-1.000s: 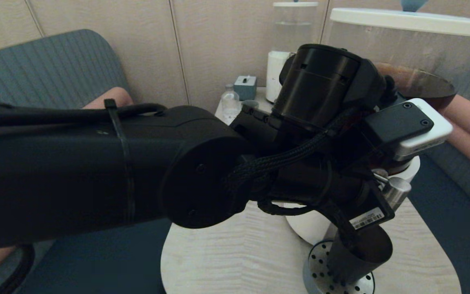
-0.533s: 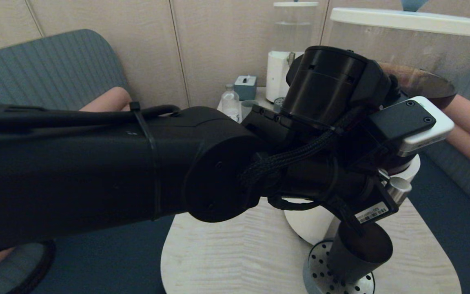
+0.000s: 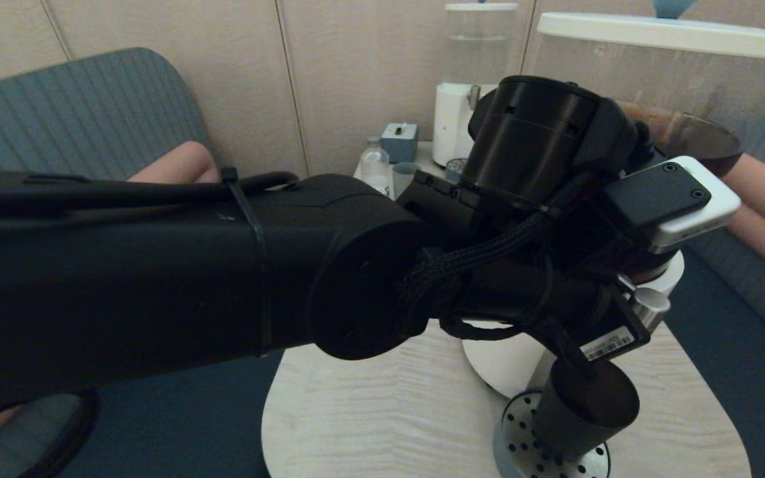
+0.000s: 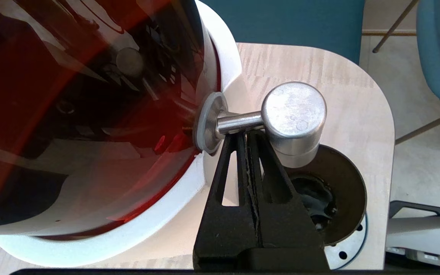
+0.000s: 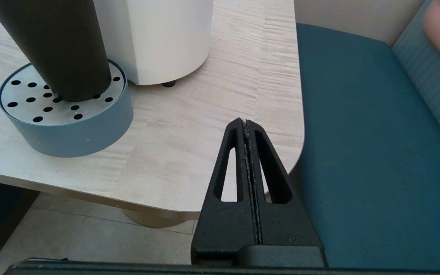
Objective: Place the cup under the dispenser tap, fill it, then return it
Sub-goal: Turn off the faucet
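The matte black cup [image 3: 585,411] [image 4: 342,172] [image 5: 57,46] stands upright on the perforated drip tray [image 3: 522,445] [image 5: 67,122], directly below the brushed-steel dispenser tap [image 3: 648,309] [image 4: 294,112]. The tap sticks out of the large dispenser [image 3: 655,86] with dark brown drink and a white base [image 4: 90,236]. My left gripper [image 4: 243,133] is shut and empty. Its tips rest against the tap's thin stem, beside the cup's rim. A glossy dark patch shows at the cup's bottom. My right gripper [image 5: 246,121] is shut and empty, low by the table's front right corner.
My left arm [image 3: 157,279] fills the middle of the head view. At the table's back stand a small clear dispenser [image 3: 475,60], a small bottle [image 3: 374,169], a grey-blue box [image 3: 399,141] and a grey-blue cup [image 3: 404,174]. Teal bench seating [image 5: 357,152] borders the table.
My left arm has shifted slightly to the right in the head view, toward the tap. The cup has stayed on the drip tray.
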Available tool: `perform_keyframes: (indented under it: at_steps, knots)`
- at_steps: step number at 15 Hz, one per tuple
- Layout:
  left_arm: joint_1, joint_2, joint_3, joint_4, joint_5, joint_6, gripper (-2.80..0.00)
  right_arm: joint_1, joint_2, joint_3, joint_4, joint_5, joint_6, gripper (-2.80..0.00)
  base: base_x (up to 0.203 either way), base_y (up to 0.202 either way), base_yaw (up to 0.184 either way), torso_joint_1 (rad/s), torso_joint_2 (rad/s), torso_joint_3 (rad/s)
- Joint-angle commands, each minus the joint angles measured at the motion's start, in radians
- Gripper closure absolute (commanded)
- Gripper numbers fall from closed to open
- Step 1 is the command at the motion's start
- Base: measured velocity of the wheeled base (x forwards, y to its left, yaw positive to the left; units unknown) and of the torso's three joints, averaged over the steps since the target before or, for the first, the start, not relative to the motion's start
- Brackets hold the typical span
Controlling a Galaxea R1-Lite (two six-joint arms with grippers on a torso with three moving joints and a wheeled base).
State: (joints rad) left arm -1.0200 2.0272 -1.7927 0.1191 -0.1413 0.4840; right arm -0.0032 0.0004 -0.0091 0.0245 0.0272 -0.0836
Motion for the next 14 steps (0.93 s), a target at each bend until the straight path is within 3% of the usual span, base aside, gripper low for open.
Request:
perform_keyframes:
  at_steps: [1,9,14]
  knots:
    - [0.0,0.003,-0.009,-0.007,-0.001,0.002,0.0,0.0,-0.001,0.0,0.0,0.0,-0.001,0.0,0.0,0.0,0.0,0.0,0.0,0.0]
    - [-0.001,0.002,-0.003,-0.013,-0.001,0.002,0.0,0.0,0.0,0.0,0.0,0.0,-0.001,0.0,0.0,0.0,0.0,0.0,0.0,0.0]
    - [0.001,-0.072,0.107,-0.002,0.01,-0.013,0.0,0.0,0.0,0.0,0.0,0.0,-0.001,0.0,0.0,0.0,0.0,0.0,0.0,0.0]
